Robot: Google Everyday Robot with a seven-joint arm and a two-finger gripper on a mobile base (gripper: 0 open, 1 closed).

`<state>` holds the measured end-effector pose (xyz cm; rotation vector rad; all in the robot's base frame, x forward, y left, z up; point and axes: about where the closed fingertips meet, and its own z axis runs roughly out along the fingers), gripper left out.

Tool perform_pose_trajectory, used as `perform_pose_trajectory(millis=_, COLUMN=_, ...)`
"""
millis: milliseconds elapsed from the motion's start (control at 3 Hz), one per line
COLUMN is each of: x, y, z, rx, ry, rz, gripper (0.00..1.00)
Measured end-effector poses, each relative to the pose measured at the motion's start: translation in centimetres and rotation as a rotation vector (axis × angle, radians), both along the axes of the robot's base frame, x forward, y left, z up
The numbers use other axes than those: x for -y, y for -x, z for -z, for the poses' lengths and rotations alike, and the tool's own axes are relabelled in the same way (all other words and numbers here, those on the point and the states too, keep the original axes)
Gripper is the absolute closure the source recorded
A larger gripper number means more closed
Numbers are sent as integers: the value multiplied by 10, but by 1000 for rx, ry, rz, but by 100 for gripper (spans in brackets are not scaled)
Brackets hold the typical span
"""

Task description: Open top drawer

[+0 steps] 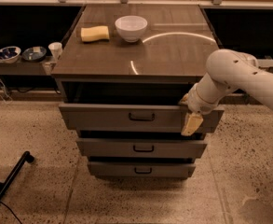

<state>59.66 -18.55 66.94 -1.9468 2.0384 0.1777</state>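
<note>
The top drawer [103, 117] is the widest of three grey-brown drawers under the cabinet top. It stands pulled out, with a dark gap above its front. Its small dark loop handle [141, 117] sits at the centre of the front. My gripper [191, 123] hangs from the white arm [238, 80] in front of the drawer's right end, well to the right of the handle. A pale finger points downward over the drawer front. It holds nothing that I can see.
Two narrower drawers [141, 148] [141, 170] sit below. On the cabinet top [173, 55] are a white bowl [131, 27] and a yellow sponge [95, 33]. A low shelf at left holds small bowls [8, 54] and a cup [55, 49]. A black pole [8, 183] lies on the floor at left.
</note>
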Motion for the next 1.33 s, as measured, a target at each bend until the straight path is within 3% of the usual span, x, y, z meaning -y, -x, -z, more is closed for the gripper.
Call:
perform_pose_trajectory(millis=333, x=-8, y=12, z=-10, rx=2, ry=10, rz=-23, gripper=44)
perform_pose_trajectory(millis=667, x=-15, y=32, z=-15, rx=-18, ry=27, rz=-57, gripper=42)
perform_pose_trajectory(millis=1000, x=-20, y=52, z=-13, rx=-59, ry=42, rz=-95, gripper=49)
perform_pose_trajectory(millis=1333, x=-20, y=76, z=-8, rx=-110, ry=56, rz=-118, gripper=50)
